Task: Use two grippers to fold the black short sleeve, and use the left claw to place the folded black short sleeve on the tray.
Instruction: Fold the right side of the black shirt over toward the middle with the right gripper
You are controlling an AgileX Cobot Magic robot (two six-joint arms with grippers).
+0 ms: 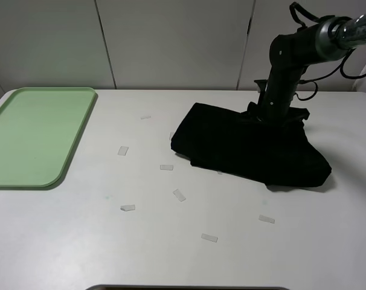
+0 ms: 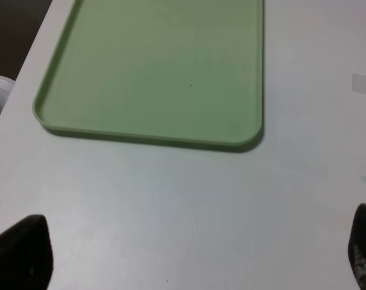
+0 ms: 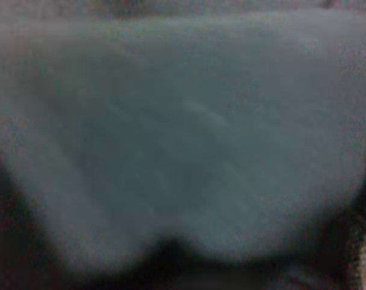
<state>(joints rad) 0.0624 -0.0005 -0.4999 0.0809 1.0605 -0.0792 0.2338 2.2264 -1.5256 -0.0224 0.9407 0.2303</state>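
The black short sleeve (image 1: 249, 145) lies in a folded, lumpy heap on the white table, right of centre. My right gripper (image 1: 272, 113) is pressed down onto its far edge, and the cloth is bunched up around the fingers, but it is open and not gripping the fabric. The right wrist view is filled by blurred dark cloth (image 3: 183, 139) very close to the lens. The green tray (image 1: 32, 136) sits empty at the far left. My left gripper (image 2: 192, 251) is open and empty, hovering over bare table just short of the tray (image 2: 153, 66). It is out of the exterior high view.
Several small pieces of clear tape (image 1: 166, 167) are scattered on the table between the tray and the shirt. The table's front edge shows next to a dark object (image 1: 189, 288).
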